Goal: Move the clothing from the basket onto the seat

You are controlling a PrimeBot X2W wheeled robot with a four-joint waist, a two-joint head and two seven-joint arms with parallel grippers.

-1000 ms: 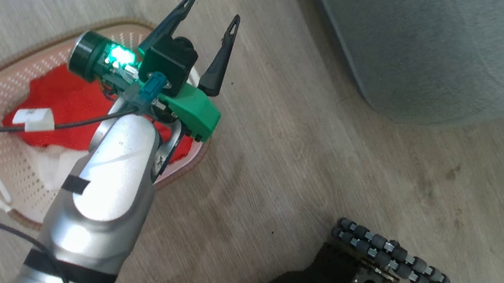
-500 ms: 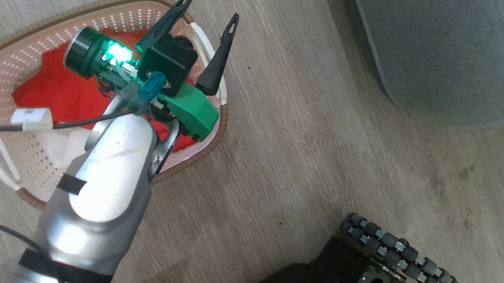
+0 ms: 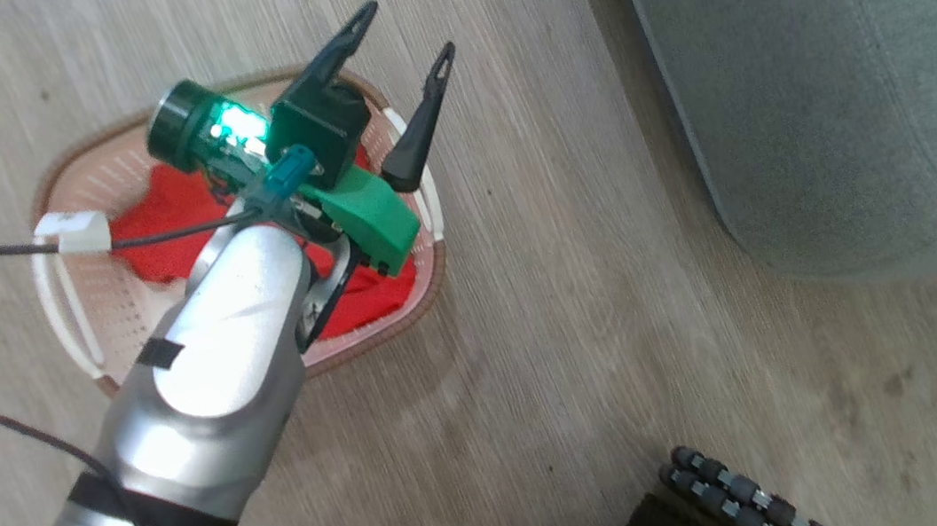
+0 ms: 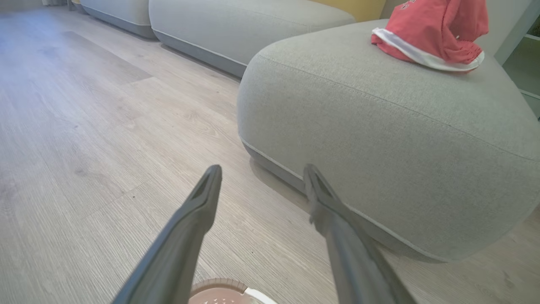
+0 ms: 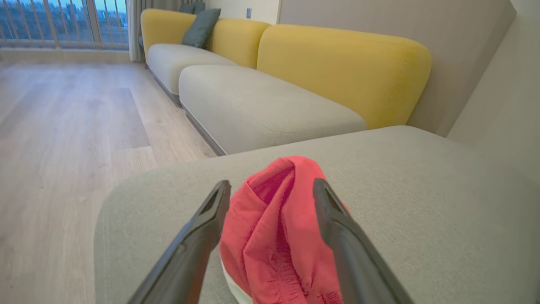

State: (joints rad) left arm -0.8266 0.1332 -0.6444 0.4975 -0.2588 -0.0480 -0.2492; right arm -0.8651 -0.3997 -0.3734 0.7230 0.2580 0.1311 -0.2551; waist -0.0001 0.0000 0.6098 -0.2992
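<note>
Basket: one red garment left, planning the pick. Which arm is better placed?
Left. The left gripper hangs open above the basket and its red garment; the right gripper is away at the seat, open around the second garment.

Rounded silver forearm (image 3: 214,375) with black tape bands (image 3: 150,512) and a black cable (image 3: 179,233) bearing a white tag (image 3: 76,232). At the wrist, a green plastic housing (image 3: 365,218), a black cylinder (image 3: 180,133) lit green, and two long dark tapered fingers (image 3: 411,158).
</note>
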